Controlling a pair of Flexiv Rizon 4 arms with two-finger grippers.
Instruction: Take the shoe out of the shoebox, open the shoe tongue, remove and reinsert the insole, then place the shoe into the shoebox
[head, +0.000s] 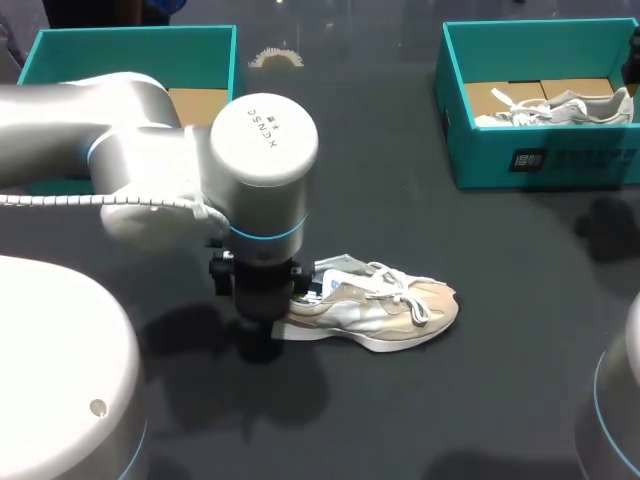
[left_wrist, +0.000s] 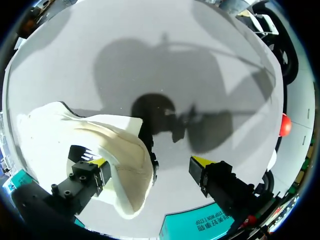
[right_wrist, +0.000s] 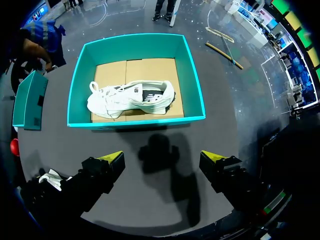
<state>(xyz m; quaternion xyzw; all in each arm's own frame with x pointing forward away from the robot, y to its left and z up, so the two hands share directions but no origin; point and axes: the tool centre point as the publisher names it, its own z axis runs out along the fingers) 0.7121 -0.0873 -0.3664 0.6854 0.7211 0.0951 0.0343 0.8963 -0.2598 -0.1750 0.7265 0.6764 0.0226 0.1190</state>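
Shoe: the shoe (head: 385, 308) is lying sole-down on the table (head: 400, 430), well apart from both boxes, with its heel sitting under the left arm's wrist and its toe pointing toward my right.
Left gripper: the left gripper (left_wrist: 150, 161) is hanging over the heel with its jaws apart. One finger is touching the soft heel collar and the other is standing over bare table, so it is gripping nothing.
Right gripper: the right gripper (right_wrist: 162, 159) is hovering near the right box (right_wrist: 135, 120), which is holding a second shoe (right_wrist: 130, 99). Its jaws are apart and empty.
Left box: the left box (head: 130, 40) is showing only its cardboard floor.
Handling: the shoe is probably going to feel light, with the upper giving under a pinch and the sole staying stiffer. The laces (head: 395, 285) are lying loose and may snag.
Hold: the stiffened heel looks the best place, with one finger going inside the opening and one outside.
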